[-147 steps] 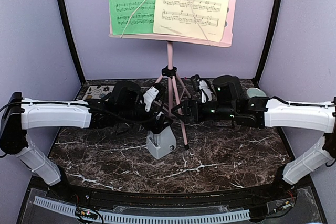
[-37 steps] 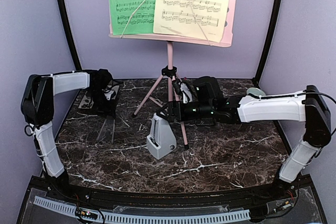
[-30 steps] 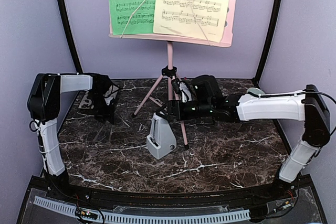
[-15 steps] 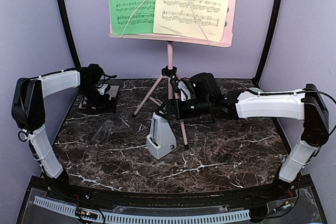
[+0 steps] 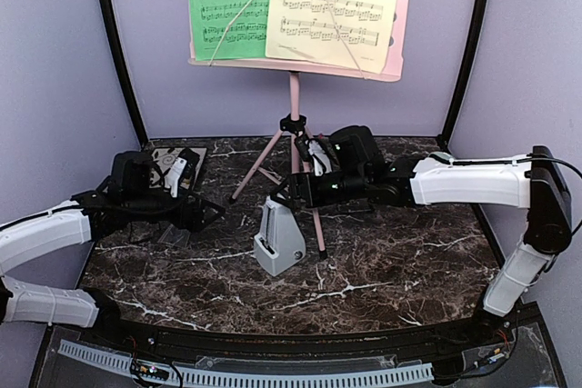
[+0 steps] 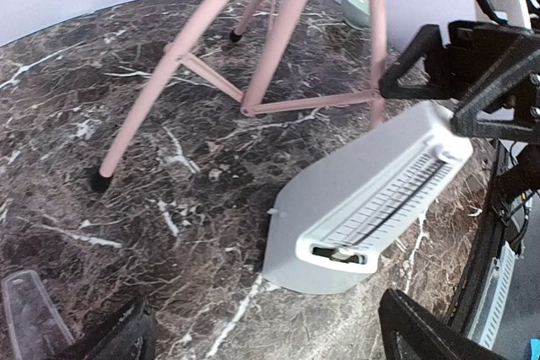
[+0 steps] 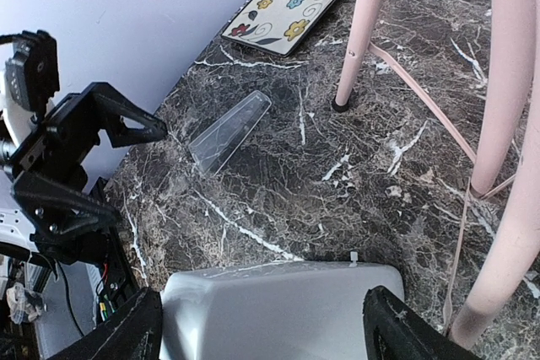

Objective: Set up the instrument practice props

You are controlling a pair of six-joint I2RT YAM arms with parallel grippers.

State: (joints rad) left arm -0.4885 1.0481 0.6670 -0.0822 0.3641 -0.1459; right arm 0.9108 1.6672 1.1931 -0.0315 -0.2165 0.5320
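The pink music stand [image 5: 295, 97] stands at the back of the table with a green page [image 5: 227, 2] and a pale-yellow page [image 5: 332, 2] on its desk. Its legs show in the left wrist view [image 6: 278, 31] and the right wrist view [image 7: 363, 23]. The grey-white metronome [image 5: 277, 241] stands in front of the stand. My right gripper [image 5: 280, 195] is shut on its top, a finger on each side [image 7: 268, 322]. My left gripper [image 5: 207, 211] is open and empty, left of the metronome [image 6: 363, 200], fingers wide apart [image 6: 266, 343].
A clear plastic cover [image 5: 173, 233] lies flat on the marble left of the metronome; it also shows in the right wrist view [image 7: 228, 131]. The flower-patterned card [image 5: 168, 159] lies at the back left. A pale-green bowl [image 5: 444, 160] sits at the back right.
My left arm has swung from beside the metronome out to the left. The right arm has moved down onto the metronome.
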